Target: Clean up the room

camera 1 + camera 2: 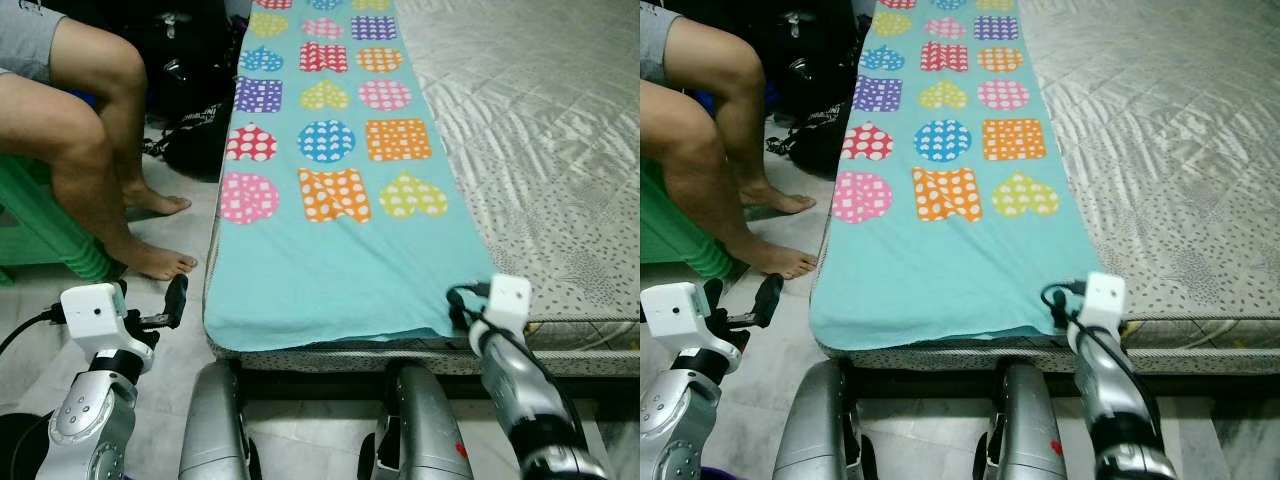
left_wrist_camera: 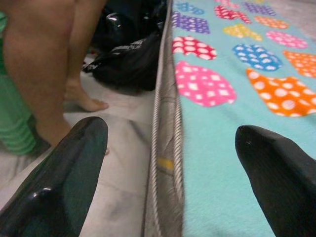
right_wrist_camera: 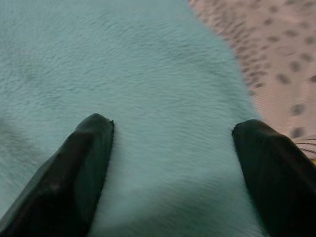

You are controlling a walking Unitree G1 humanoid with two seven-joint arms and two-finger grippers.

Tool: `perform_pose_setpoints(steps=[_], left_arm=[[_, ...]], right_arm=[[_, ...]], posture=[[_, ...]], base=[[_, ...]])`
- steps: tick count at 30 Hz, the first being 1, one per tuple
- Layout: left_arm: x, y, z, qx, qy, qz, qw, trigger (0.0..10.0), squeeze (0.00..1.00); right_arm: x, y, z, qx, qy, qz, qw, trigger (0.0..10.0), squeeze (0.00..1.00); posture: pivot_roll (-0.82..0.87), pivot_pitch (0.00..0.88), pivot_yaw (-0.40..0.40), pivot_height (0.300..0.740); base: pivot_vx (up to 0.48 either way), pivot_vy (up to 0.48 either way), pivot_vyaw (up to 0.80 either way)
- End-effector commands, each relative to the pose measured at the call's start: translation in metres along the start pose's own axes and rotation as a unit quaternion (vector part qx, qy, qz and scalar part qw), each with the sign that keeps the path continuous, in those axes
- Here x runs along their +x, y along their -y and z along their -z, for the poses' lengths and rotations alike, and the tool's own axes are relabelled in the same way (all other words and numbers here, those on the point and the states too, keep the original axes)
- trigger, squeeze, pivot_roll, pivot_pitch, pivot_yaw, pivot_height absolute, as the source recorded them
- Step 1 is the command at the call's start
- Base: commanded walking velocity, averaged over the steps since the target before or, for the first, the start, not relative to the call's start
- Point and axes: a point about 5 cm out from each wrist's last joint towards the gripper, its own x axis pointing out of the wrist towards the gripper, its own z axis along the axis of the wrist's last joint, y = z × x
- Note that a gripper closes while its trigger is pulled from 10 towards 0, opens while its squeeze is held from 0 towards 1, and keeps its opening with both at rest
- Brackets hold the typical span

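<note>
- Teal blanket (image 1: pixel 330 250) with dotted shapes lies along the mattress's (image 1: pixel 540 150) left edge, reaching its near end.
- Right gripper (image 3: pixel 170 163), fingers wide, sits over the blanket's near right corner.
- Left gripper (image 2: pixel 173 163), fingers wide, hovers by the mattress's near left corner.
- Person's legs (image 1: pixel 90 150) stand left, beside a black bag (image 1: pixel 195 140).

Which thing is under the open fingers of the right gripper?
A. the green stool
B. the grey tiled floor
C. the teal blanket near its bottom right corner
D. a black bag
C: the right gripper has its fingers spread over the teal blanket, beside the dotted mattress.
</note>
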Motion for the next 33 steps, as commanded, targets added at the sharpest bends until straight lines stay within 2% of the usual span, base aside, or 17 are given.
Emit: perform_pose_setpoints(steps=[1, 4, 8, 11, 16, 17, 18, 20, 22, 23, 24, 25, 28, 33], left_arm=[[-0.002, -0.003, 0.003, 0.001, -0.009, -0.004, 1.0, 10.0, 0.0], [-0.001, -0.004, 0.004, 0.001, -0.01, -0.002, 1.0, 10.0, 0.0], [-0.001, -0.004, 0.004, 0.001, -0.01, -0.003, 1.0, 10.0, 0.0], [0.0, -0.004, 0.004, 0.002, -0.009, -0.003, 1.0, 10.0, 0.0], [0.002, -0.004, 0.004, 0.001, -0.006, -0.002, 1.0, 10.0, 0.0], [0.004, -0.002, 0.003, -0.002, -0.001, -0.001, 1.0, 10.0, 0.0], [0.004, -0.002, 0.003, -0.002, -0.001, -0.001, 1.0, 10.0, 0.0], [0.009, 0.001, 0.002, -0.007, 0.005, 0.002, 1.0, 10.0, 0.0], [0.012, 0.002, 0.002, -0.008, 0.007, 0.004, 1.0, 10.0, 0.0], [0.014, 0.003, 0.002, -0.008, 0.008, 0.006, 1.0, 10.0, 0.0], [0.017, 0.003, 0.002, -0.009, 0.011, 0.008, 1.0, 10.0, 0.0], [0.019, 0.003, 0.002, -0.009, 0.011, 0.009, 1.0, 10.0, 0.0], [0.024, 0.004, 0.001, -0.01, 0.018, 0.01, 1.0, 10.0, 0.0], [0.036, 0.006, -0.001, -0.011, 0.03, 0.014, 0.999, 10.0, 0.0]], right_arm=[[-0.004, 0.01, 0.008, 0.006, -0.016, 0.01, 1.0, 10.0, 0.0], [-0.018, 0.02, 0.012, 0.0, -0.009, 0.003, 1.0, 10.0, 0.0], [-0.025, 0.022, 0.014, -0.005, -0.007, -0.004, 1.0, 10.0, 0.0], [-0.039, 0.024, 0.019, -0.01, -0.004, -0.017, 1.0, 10.0, 0.0], [-0.046, 0.025, 0.013, 0.003, 0.018, -0.026, 1.0, 10.0, 0.0], [-0.044, 0.02, -0.001, 0.026, 0.049, -0.033, 0.998, 10.0, 0.0], [-0.044, 0.02, -0.001, 0.026, 0.049, -0.033, 0.998, 10.0, 0.0], [-0.04, 0.008, -0.019, 0.045, 0.075, -0.038, 0.995, 10.0, 0.0], [-0.038, 0.002, -0.025, 0.05, 0.083, -0.039, 0.995, 10.0, 0.0], [-0.037, -0.006, -0.032, 0.055, 0.092, -0.047, 0.993, 10.0, 0.0], [-0.037, -0.021, -0.043, 0.074, 0.109, -0.069, 0.989, 10.0, 0.0], [-0.036, -0.027, -0.049, 0.079, 0.119, -0.077, 0.987, 10.0, 0.0], [-0.034, -0.039, -0.065, 0.102, 0.146, -0.098, 0.979, 10.0, 0.0], [-0.026, -0.05, -0.088, 0.115, 0.175, -0.116, 0.971, 10.0, 0.0]], posture=[[0.1, 0.187, 0.011, 0.536], [0.1, 0.183, 0.008, 0.536], [0.09, 0.183, 0.006, 0.536], [0.09, 0.176, 0.006, 0.536], [0.08, 0.158, 0.007, 0.536], [0.07, 0.146, 0.007, 0.536], [0.07, 0.146, 0.007, 0.536], [0.06, 0.124, 0.009, 0.536], [0.06, 0.116, 0.01, 0.536], [0.06, 0.103, 0.011, 0.536], [0.05, 0.089, 0.012, 0.536], [0.05, 0.074, 0.012, 0.536], [0.05, 0.051, 0.011, 0.536], [0.05, 0.001, 0.01, 0.549]], base=[[0.0, 0.0, 0.0], [0.0, 0.0, 0.0], [0.0, 0.0, 0.0], [0.0, 0.0, 0.0], [0.0, 0.0, 0.0], [0.0, 0.0, 0.0], [0.0, 0.0, 0.0], [0.0, 0.0, 0.0], [0.0, 0.0, 0.0], [0.0, 0.0, 0.0], [0.0, 0.0, 0.0], [0.0, 0.0, 0.0], [0.0, 0.0, 0.0], [0.0, 0.0, 0.0]])
